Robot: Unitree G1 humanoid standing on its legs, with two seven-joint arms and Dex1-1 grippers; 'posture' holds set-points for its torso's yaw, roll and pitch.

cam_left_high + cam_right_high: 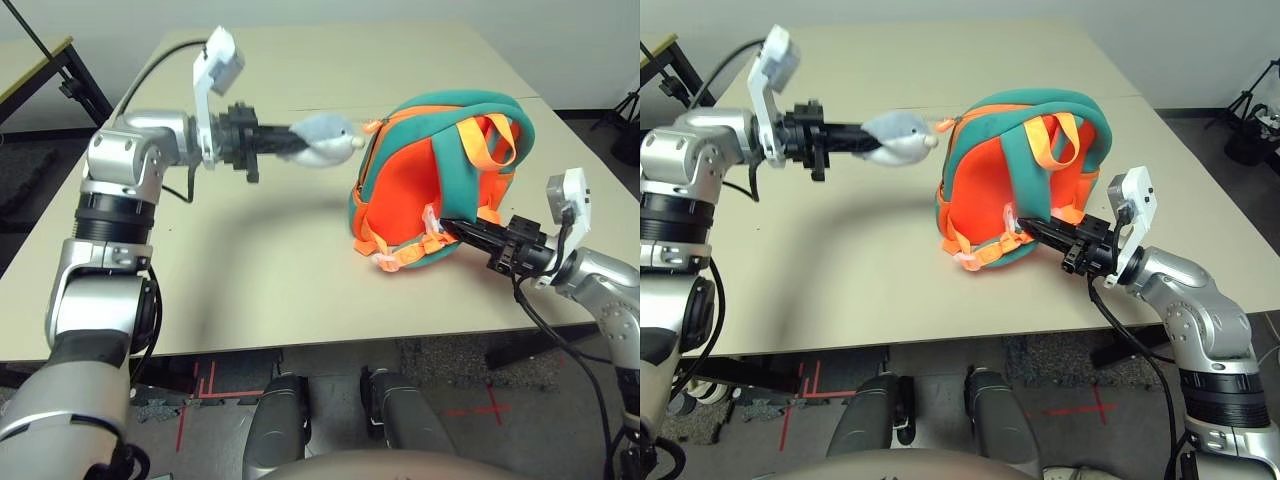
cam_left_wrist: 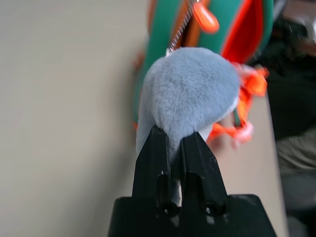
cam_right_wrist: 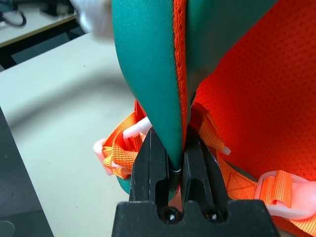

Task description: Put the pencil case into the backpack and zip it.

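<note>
Beige tabletop [image 1: 260, 250], matte and bare apart from faint scuffs, carries the backpack [image 1: 420, 190], which stands upright with its orange mesh back panel and orange straps facing me. A seam runs across the table behind the bag, where a second beige slab meets the first. Dark floor shows beyond the table edges, with red tape marks [image 1: 200, 385] on it below the near edge, and the black legs of a stand [image 1: 625, 110] rise past the far corner on the robot's right. Another table's corner [image 1: 35, 65] stands off to the robot's left.

The left gripper [image 1: 295, 135] is held above the surface, its black fingers [image 2: 155, 158] clamped on the grey plush toy [image 1: 325, 140]; a thin chain links the toy to an orange zipper pull [image 2: 205, 17] at the bag's teal rim just past the fingertips. The right gripper [image 1: 455, 228] reaches in level from the other side, pinched tight on a teal fabric edge [image 3: 148, 89] low on the backpack, with orange webbing and white plastic buckles [image 3: 111, 153] bunched right beside its fingers.
</note>
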